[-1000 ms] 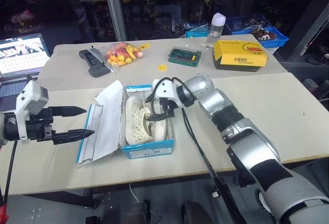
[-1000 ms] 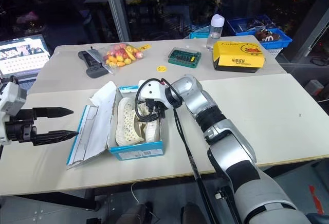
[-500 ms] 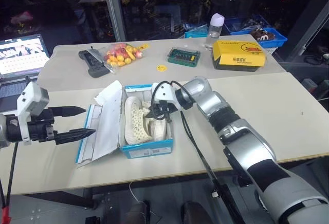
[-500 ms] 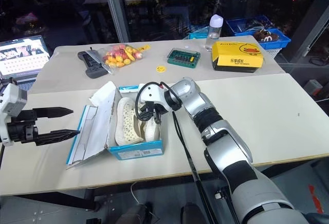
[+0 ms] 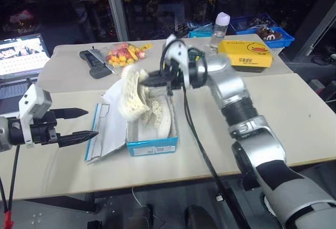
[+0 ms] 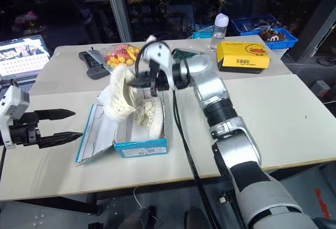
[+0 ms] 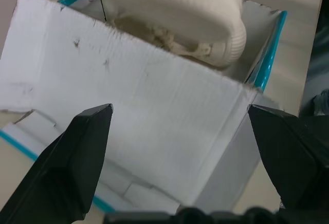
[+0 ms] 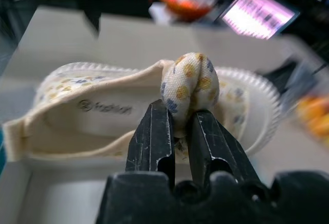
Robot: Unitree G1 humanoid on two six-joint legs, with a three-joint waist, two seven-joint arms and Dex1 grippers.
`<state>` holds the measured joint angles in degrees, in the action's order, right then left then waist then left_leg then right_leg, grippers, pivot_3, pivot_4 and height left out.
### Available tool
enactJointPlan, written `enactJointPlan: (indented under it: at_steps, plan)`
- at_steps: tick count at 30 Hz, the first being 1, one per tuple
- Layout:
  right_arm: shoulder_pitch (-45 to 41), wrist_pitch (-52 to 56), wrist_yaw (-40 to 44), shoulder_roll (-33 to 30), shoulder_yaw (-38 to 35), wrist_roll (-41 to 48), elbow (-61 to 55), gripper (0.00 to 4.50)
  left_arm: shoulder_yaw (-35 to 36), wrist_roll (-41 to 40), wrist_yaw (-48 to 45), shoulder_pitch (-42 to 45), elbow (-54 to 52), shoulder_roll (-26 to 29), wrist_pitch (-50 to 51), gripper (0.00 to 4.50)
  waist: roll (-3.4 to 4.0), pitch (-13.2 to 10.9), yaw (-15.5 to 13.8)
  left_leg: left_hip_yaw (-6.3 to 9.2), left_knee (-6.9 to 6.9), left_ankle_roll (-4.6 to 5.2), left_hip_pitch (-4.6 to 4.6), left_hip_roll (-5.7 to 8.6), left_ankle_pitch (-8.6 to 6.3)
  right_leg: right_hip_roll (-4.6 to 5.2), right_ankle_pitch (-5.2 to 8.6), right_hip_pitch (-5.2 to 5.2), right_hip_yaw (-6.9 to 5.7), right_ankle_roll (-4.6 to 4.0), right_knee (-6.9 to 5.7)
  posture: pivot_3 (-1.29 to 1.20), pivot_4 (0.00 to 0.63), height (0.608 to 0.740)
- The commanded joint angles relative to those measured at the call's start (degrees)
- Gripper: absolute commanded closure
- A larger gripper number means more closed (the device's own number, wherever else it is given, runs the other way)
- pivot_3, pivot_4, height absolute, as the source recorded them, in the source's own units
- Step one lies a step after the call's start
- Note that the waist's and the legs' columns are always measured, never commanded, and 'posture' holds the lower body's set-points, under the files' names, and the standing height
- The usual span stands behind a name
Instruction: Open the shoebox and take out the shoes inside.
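The lifted shoe [image 5: 131,95] is motion-blurred — the shoebox [image 5: 152,147] interior is partly hidden behind it.

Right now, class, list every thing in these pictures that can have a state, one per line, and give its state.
shoebox: open, lid folded back flat on the table.
lifted shoe: raised above the box, pinched by its edge.
second shoe: lying inside the box.
right gripper: shut on the lifted shoe.
left gripper: open, holding nothing, beside the lid.
laptop: open, screen lit.
bottle: upright, capped.
yellow box: closed.
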<state>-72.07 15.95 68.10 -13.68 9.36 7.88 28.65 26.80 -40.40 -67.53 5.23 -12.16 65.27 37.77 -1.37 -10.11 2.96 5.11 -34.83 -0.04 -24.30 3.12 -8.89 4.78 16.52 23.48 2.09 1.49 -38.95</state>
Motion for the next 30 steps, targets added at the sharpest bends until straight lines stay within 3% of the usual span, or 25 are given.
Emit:
enactJointPlan:
  at_steps: [1, 5, 9, 12, 15, 18, 23, 27, 30]
  plan:
    - [0.4, 3.4, -1.6, -0.2, -1.3, 2.3, -5.6, 4.15, 0.5, 0.4, -0.1, 0.8, -0.4, 0.3, -0.5, 0.00, 0.00, 0.0, 0.1, -0.01, 0.00, 0.00, 0.01, 0.00, 0.00, 0.00, 0.00, 0.00, 0.01, 0.00, -0.01, 0.00, 0.150, 0.740]
    - [0.4, 5.7, -3.2, -3.5, -4.0, 3.0, -6.3, 4.15, -0.1, 0.4, 0.1, 1.4, -0.5, 0.2, -0.5, 0.00, 0.00, 0.0, -0.1, -0.02, -0.03, 0.00, 0.00, 0.00, 0.00, -0.01, 0.00, 0.00, 0.02, 0.00, -0.03, 0.00, 0.150, 0.740]
    - [-0.6, 4.3, -2.7, -12.5, -6.0, 1.9, -2.4, 4.15, -0.4, 0.3, 0.4, 1.4, -1.0, -0.2, -0.4, 0.00, 0.00, 0.0, -0.7, -0.04, -0.03, 0.00, -0.03, 0.05, 0.00, 0.06, 0.00, -0.01, -0.02, 0.00, 0.02, 0.00, 0.150, 0.740]
    - [-0.3, -0.9, -0.9, -20.7, -3.5, -2.9, 3.1, 4.15, -0.8, 0.2, 0.6, 1.1, -1.3, -0.8, -0.4, 0.00, -0.01, 0.0, -1.0, -0.08, -0.03, 0.00, -0.05, 0.08, 0.00, 0.14, 0.00, -0.08, -0.07, 0.00, 0.13, 0.00, 0.150, 0.740]
    - [1.4, -8.1, 0.8, -24.7, 0.9, -8.2, 7.0, 4.15, -1.1, 0.3, 0.9, 1.0, -1.5, -1.2, -0.5, 0.00, -0.01, 0.0, -0.5, -0.24, -0.01, 0.01, -0.02, 0.07, 0.00, 0.16, 0.00, -0.13, -0.02, 0.00, 0.23, 0.00, 0.150, 0.740]
    - [3.2, -15.5, -0.4, -26.8, 5.4, -14.6, 11.6, 4.15, -1.4, 0.3, 1.1, 1.2, -1.7, -1.5, -0.4, 0.00, -0.02, 0.0, 0.8, -0.42, 0.01, 0.04, 0.07, -0.07, -0.02, 0.02, 0.00, -0.12, 0.16, 0.01, 0.16, 0.00, 0.150, 0.740]
    - [6.7, -28.0, -11.2, -28.0, 15.8, -30.2, 20.6, 4.15, -1.5, 0.1, 1.4, 1.3, -1.9, -1.6, -0.1, 0.00, 0.00, 0.0, 1.3, -0.52, -0.03, 0.05, 0.12, -0.08, -0.02, -0.04, 0.00, -0.10, 0.30, 0.01, 0.05, 0.00, 0.150, 0.740]
    - [6.5, -29.8, -14.3, -26.6, 16.6, -32.8, 24.1, 4.15, -1.6, 0.0, 1.5, 1.6, -2.0, -1.4, 0.2, 0.00, -0.01, 0.0, 1.6, -0.55, -0.08, 0.05, 0.15, -0.17, -0.02, -0.12, 0.00, -0.12, 0.36, 0.01, 0.03, 0.00, 0.150, 0.740]
    - [5.1, -28.9, -14.8, -26.1, 14.5, -31.6, 24.7, 3.19, -1.7, -0.3, 1.6, 1.9, -2.1, -1.3, 0.6, 0.00, -0.01, 0.0, 1.6, -0.55, -0.12, 0.05, 0.24, -0.21, -0.02, -0.15, 0.00, -0.25, 0.36, 0.01, 0.02, 0.00, 0.150, 0.740]
